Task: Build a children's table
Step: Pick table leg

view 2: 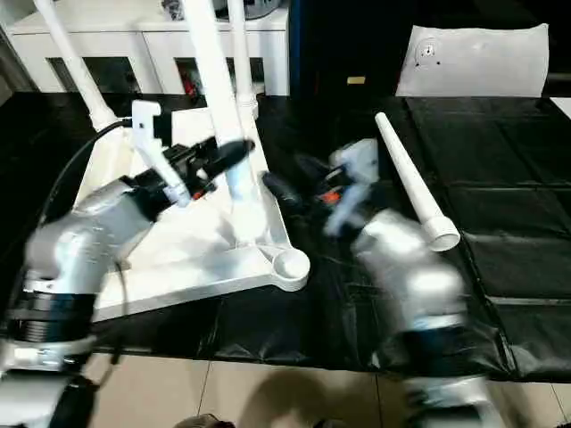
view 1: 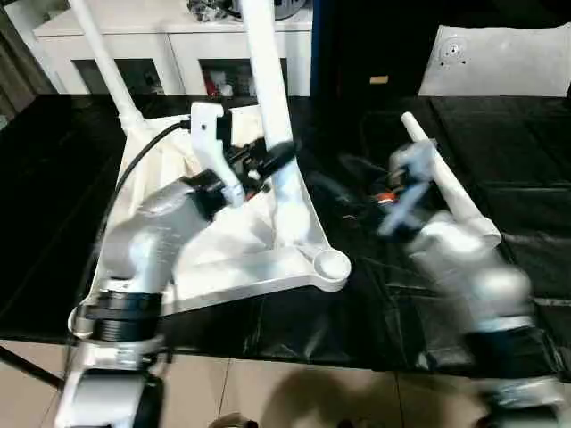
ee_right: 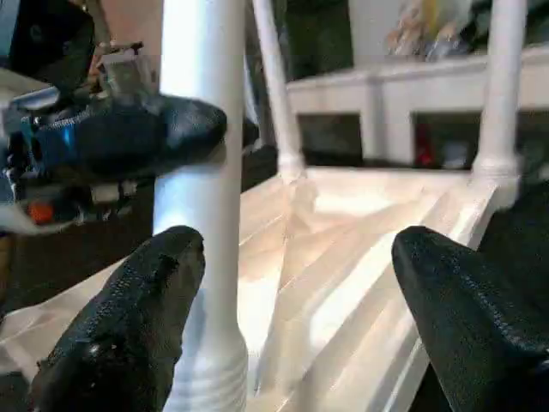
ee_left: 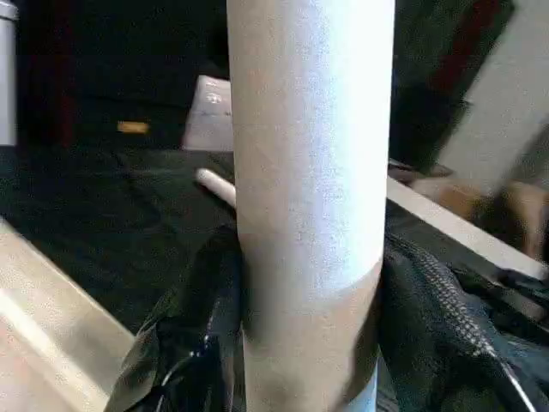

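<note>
Left eye view: the tabletop (view 1: pixel 234 234) lies ribbed side up on the black work table (view 1: pixel 500 187), and two legs stand in its far corner sockets. The left gripper (view 1: pixel 268 159) clamps its black fingers round the near upright leg (view 1: pixel 272 98), partway up the shaft. One near corner socket (view 1: pixel 332 265) gapes empty.

Right eye view: the loose leg (view 2: pixel 409 178), the fourth, lies flat on the black cover, well apart from the tabletop, wide end toward the robot. The right gripper (view 2: pixel 294 192) is a blur between that leg and the tabletop; it carries nothing here.

Left wrist view: white tube dead centre, a dark finger (ee_left: pixel 184 343) pressed to each flank. A firm hold, jaws about halfway closed round the shaft.

Right wrist view: two black fingertips (ee_right: pixel 129 318) spread wide with bare air between them, looking at the held leg and the ribs beyond.

Handling: hollow plastic, so likely light and stiff, but smooth and tapered, and a slack grip may slide along it.

Where to grip: on the loose leg, take the shaft near the middle for balance, leaving free the end that goes into the socket.

Risk: a light tabletop may skate on the cover when a leg is pressed home.
</note>
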You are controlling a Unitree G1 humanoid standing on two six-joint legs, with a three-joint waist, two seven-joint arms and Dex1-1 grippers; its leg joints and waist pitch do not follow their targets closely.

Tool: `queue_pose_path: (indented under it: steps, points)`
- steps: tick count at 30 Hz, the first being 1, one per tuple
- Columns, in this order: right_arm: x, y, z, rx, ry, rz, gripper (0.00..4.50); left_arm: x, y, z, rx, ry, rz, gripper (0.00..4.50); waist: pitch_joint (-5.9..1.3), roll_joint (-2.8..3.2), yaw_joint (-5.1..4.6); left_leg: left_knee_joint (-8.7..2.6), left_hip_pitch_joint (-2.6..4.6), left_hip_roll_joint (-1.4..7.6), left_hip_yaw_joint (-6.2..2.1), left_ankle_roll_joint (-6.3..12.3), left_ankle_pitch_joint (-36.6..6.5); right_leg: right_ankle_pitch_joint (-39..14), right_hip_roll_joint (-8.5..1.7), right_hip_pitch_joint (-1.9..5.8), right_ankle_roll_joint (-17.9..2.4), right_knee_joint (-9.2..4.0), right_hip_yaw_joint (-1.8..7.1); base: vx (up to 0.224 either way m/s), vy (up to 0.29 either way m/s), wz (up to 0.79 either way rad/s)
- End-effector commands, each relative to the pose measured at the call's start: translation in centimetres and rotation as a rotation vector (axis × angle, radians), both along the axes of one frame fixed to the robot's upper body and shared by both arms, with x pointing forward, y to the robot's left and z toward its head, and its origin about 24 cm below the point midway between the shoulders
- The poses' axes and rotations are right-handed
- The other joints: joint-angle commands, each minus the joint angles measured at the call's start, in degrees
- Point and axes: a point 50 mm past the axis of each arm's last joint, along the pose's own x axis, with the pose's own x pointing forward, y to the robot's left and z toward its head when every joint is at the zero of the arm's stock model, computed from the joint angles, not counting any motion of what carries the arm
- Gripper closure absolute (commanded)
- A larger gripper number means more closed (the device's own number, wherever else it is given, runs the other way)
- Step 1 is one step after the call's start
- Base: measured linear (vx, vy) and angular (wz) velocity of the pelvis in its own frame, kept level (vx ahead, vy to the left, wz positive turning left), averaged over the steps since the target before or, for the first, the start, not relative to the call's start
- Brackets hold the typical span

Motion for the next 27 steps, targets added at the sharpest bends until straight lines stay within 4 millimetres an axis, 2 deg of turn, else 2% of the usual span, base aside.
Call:
queue_pose_path:
  steps: [1, 4, 5, 6, 9, 10, 14, 16, 19, 20, 24, 25, 27]
  points:
    - [-0.1, 0.6, 1.0, 0.033, -0.002, 0.081, 0.66, 0.0, -0.2, 1.3, -0.015, -0.032, -0.053, 2.59, -4.24, -1.29, 0.35, -3.58, 0.24, 3.21, -1.56, 5.17, -5.4, -16.1, -4.87, 3.79, -6.7, -4.45, 3.68, 0.0, 0.0, 0.0]
    - [-0.8, 0.5, 2.0, 0.072, 0.027, 0.243, 0.66, -0.5, -0.3, 2.2, -0.045, -0.043, -0.167, 2.59, -4.27, -1.48, 0.72, -3.51, 0.36, 3.35, -1.62, 5.71, -4.7, -16.9, -4.85, 3.72, -6.6, -4.34, 3.68, 0.0, 0.0, 0.0]
    - [-0.9, 0.5, 2.2, 0.083, 0.034, 0.282, 0.66, -0.7, -0.4, 2.4, -0.051, -0.048, -0.206, 2.59, -4.27, -1.43, 0.83, -3.48, 0.39, 3.37, -1.65, 5.62, -4.6, -17.0, -4.88, 3.66, -6.5, -4.3, 3.64, 0.0, 0.0, 0.0]
    - [-1.0, 0.4, 2.4, 0.089, 0.045, 0.309, 0.66, -0.9, -0.4, 2.5, -0.053, -0.052, -0.236, 2.59, -4.21, -1.7, 0.88, -3.5, 0.46, 3.36, -1.58, 5.6, -4.8, -17.5, -4.87, 3.61, -6.3, -4.39, 3.67, 0.0, 0.0, 0.0]
    - [-1.2, 0.4, 2.5, 0.082, 0.064, 0.364, 0.66, -1.2, -0.6, 2.8, -0.062, -0.057, -0.282, 2.59, -4.22, -1.67, 1.26, -3.46, 0.51, 3.32, -1.48, 5.22, -4.4, -18.2, -4.93, 3.52, -6.2, -4.42, 3.69, 0.0, 0.0, 0.0]
    - [-1.4, 0.5, 2.4, 0.065, 0.08, 0.418, 0.66, -1.5, -0.9, 2.9, -0.07, -0.06, -0.33, 2.59, -4.27, -1.8, 1.71, -3.5, 0.55, 3.48, -1.5, 4.8, -4.2, -18.0, -4.96, 3.49, -6.1, -4.34, 3.72, 0.0, 0.0, 0.0]
    - [-1.4, 1.0, 2.0, 0.009, 0.097, 0.474, 0.66, -2.1, -1.7, 3.1, -0.06, -0.073, -0.425, 2.59, -4.26, -1.85, 1.96, -3.6, 0.57, 3.66, -1.56, 4.08, -4.3, -17.1, -5.01, 3.4, -6.4, -4.23, 3.77, 0.0, 0.0, 0.0]
    - [-1.3, 1.2, 1.9, -0.006, 0.101, 0.491, 0.66, -2.4, -2.0, 3.2, -0.057, -0.076, -0.465, 2.59, -4.26, -2.07, 2.11, -3.66, 0.67, 3.71, -1.58, 3.68, -4.9, -17.1, -5.09, 3.44, -6.9, -4.18, 3.8, 0.0, 0.0, 0.0]
    - [-1.2, 1.4, 2.0, -0.016, 0.104, 0.512, 0.66, -2.8, -2.4, 3.3, -0.052, -0.084, -0.519, 2.59, -4.21, -2.11, 2.2, -3.65, 0.62, 3.66, -1.53, 3.45, -5.0, -17.3, -5.09, 3.49, -6.6, -4.2, 3.88, 0.0, 0.0, 0.0]
    - [-1.1, 1.5, 2.0, -0.02, 0.106, 0.521, 1.02, -3.0, -2.5, 3.3, -0.052, -0.088, -0.54, 2.59, -4.24, -2.16, 2.31, -3.64, 0.59, 3.63, -1.53, 3.4, -4.9, -17.5, -5.13, 3.53, -6.4, -4.22, 3.89, 0.0, 0.0, 0.0]
    - [-1.2, 1.6, 1.8, -0.032, 0.119, 0.569, 1.05, -3.2, -2.8, 3.4, -0.043, -0.096, -0.571, 2.59, -4.29, -2.22, 2.57, -3.59, 0.54, 3.67, -1.54, 3.68, -4.3, -17.0, -5.07, 3.58, -6.4, -4.11, 3.85, 0.0, 0.0, 0.0]
    - [-1.3, 1.7, 1.7, -0.034, 0.126, 0.588, 1.39, -3.2, -2.9, 3.4, -0.038, -0.1, -0.572, 2.59, -4.32, -2.19, 2.59, -3.56, 0.55, 3.66, -1.55, 3.7, -4.2, -16.9, -5.05, 3.58, -6.5, -4.04, 3.84, 0.0, 0.0, 0.0]
    - [-1.5, 1.7, 1.6, -0.035, 0.132, 0.599, 1.47, -3.1, -2.9, 3.4, -0.037, -0.105, -0.566, 2.59, -4.29, -2.18, 2.68, -3.53, 0.55, 3.68, -1.52, 3.67, -4.2, -16.7, -5.07, 3.57, -6.5, -4.09, 3.87, 0.0, 0.0, 0.0]
